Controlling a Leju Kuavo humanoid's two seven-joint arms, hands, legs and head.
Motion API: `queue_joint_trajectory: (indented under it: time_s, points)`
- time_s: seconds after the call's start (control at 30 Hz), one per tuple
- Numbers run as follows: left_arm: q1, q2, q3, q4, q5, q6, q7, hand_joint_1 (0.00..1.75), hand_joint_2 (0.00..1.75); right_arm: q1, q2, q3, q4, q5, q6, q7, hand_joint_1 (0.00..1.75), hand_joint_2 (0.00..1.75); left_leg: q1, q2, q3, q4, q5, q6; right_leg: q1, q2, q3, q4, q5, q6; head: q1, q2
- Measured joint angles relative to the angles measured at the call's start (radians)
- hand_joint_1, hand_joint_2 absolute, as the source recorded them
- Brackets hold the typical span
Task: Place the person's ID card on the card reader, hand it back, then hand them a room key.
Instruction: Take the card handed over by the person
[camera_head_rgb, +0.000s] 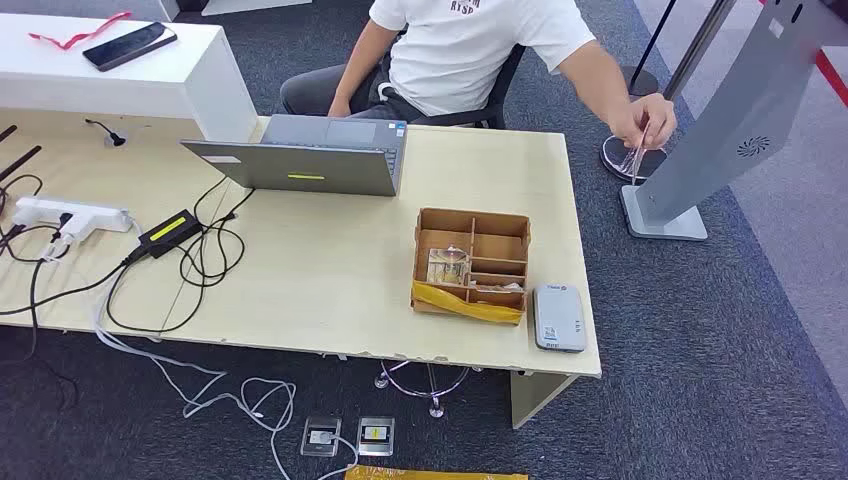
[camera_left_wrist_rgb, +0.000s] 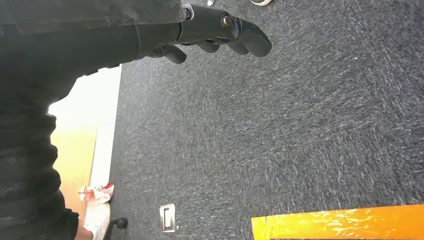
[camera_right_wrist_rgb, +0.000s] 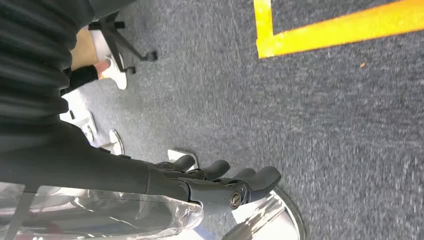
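Observation:
A person in a white shirt (camera_head_rgb: 480, 45) sits behind the pale wooden desk (camera_head_rgb: 330, 280) and holds a clear-sleeved card (camera_head_rgb: 636, 155) out past the desk's far right corner. The grey-white card reader (camera_head_rgb: 559, 317) lies flat at the desk's front right corner. Beside it stands a wooden compartment box (camera_head_rgb: 470, 262) with cards in its slots. My left hand (camera_left_wrist_rgb: 220, 35) hangs over the dark carpet, fingers loosely stretched, holding nothing. My right hand (camera_right_wrist_rgb: 225, 182) also hangs over the carpet, fingers slightly curled and apart, with nothing in it.
A grey laptop (camera_head_rgb: 310, 160) stands open mid-desk, with a power strip (camera_head_rgb: 70, 215), an adapter and cables to its left. A phone (camera_head_rgb: 130, 45) lies on the white counter. A grey kiosk stand (camera_head_rgb: 730, 120) rises right of the desk. Yellow floor tape (camera_right_wrist_rgb: 340, 25) crosses the carpet.

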Motion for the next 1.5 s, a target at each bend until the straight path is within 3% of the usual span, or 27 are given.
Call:
queue_joint_trajectory:
  time_s: [0.13,0.27,0.47,0.53,0.63,0.8,0.97,1.07,1.13,1.23,1.3,1.33,1.5]
  points:
    - [0.001,0.000,0.000,0.000,0.000,0.000,-0.007,0.00,1.75,-0.015,-0.043,0.002,-0.003,0.035,-0.022,0.020,0.00,1.75,-0.001,0.000,0.000,0.000,0.000,0.000,-0.001,0.000,0.000,0.000,0.000,0.000,0.000,0.000]
    - [0.001,0.001,0.001,-0.001,0.000,0.003,-0.024,0.00,1.75,-0.062,-0.137,0.012,-0.034,0.053,-0.038,0.075,0.00,1.75,-0.003,0.000,0.000,0.000,0.001,0.001,-0.003,0.000,0.000,0.000,0.001,0.002,0.000,0.000]
    - [0.003,0.005,0.001,-0.002,0.000,0.004,-0.034,0.00,1.75,-0.057,-0.357,0.106,-0.258,-0.077,0.017,0.356,0.00,1.75,-0.007,-0.004,-0.001,0.000,0.002,0.004,-0.007,-0.004,0.001,0.000,0.001,0.002,0.000,0.000]
    - [0.004,0.006,0.001,-0.002,0.000,0.003,-0.035,0.00,1.75,-0.040,-0.420,0.146,-0.353,-0.105,0.016,0.409,0.00,1.75,-0.007,-0.003,-0.002,0.000,0.001,0.005,-0.007,-0.003,0.001,0.000,0.001,0.003,0.000,0.000]
    - [0.003,0.007,0.001,-0.002,0.000,0.001,-0.035,0.00,1.75,-0.030,-0.492,0.203,-0.472,-0.085,0.026,0.430,0.00,1.75,-0.007,-0.002,-0.002,0.000,0.001,0.006,-0.008,-0.002,0.001,0.000,0.002,0.003,-0.001,0.000]
    - [0.004,0.007,0.001,-0.002,0.000,0.000,-0.035,0.00,1.75,-0.048,-0.595,0.222,-0.658,0.049,0.158,0.436,0.00,1.75,-0.007,-0.003,-0.001,0.000,0.002,0.007,-0.007,-0.003,0.001,0.000,0.002,0.003,0.000,0.000]
    - [0.004,0.004,0.001,-0.002,0.004,0.000,-0.035,0.00,1.75,-0.055,-0.651,0.220,-0.822,0.116,0.241,0.436,0.00,1.75,-0.007,-0.005,-0.003,0.000,0.003,0.007,-0.007,-0.006,0.001,0.000,0.002,0.003,0.000,0.000]
    - [0.010,0.008,-0.014,-0.003,0.153,0.005,-0.018,0.00,1.75,-0.114,-0.666,0.240,-0.897,0.068,0.183,0.365,0.00,1.75,-0.008,-0.001,-0.015,0.000,0.001,0.006,-0.008,-0.001,0.000,0.001,0.001,0.003,-0.002,0.000]
    - [0.015,0.015,-0.079,-0.013,0.454,0.007,0.015,0.00,1.75,-0.175,-0.685,0.278,-0.918,0.032,0.120,0.340,0.00,1.75,-0.008,0.001,-0.015,0.000,0.000,0.005,-0.008,0.002,0.000,0.001,0.000,0.005,-0.012,0.000]
    - [0.028,0.021,-0.284,-0.041,1.018,0.008,0.042,0.00,1.75,-0.191,-0.714,0.300,-0.997,0.115,0.222,0.414,0.00,1.75,-0.006,-0.009,-0.013,0.000,0.000,0.006,-0.005,-0.007,0.007,0.000,-0.003,0.006,-0.016,0.000]
    - [0.041,0.026,-0.414,-0.056,1.231,0.011,0.043,0.00,1.75,-0.201,-0.713,0.316,-1.069,0.160,0.271,0.430,0.00,1.75,-0.006,-0.010,-0.014,0.000,0.000,0.006,-0.006,-0.008,0.005,0.001,-0.003,0.006,-0.015,0.000]
    - [0.045,0.028,-0.468,-0.062,1.255,0.012,0.043,0.00,1.75,-0.209,-0.712,0.330,-1.102,0.171,0.263,0.432,0.00,1.75,-0.006,-0.010,-0.015,0.000,0.000,0.006,-0.006,-0.008,0.004,0.001,-0.003,0.006,-0.016,0.000]
    - [0.050,0.028,-0.692,-0.082,1.078,0.013,0.042,0.00,1.75,-0.268,-0.721,0.430,-1.230,0.162,0.102,0.432,0.00,1.75,-0.006,-0.011,-0.016,0.000,0.000,0.006,-0.006,-0.010,0.004,0.001,-0.004,0.005,-0.015,0.000]
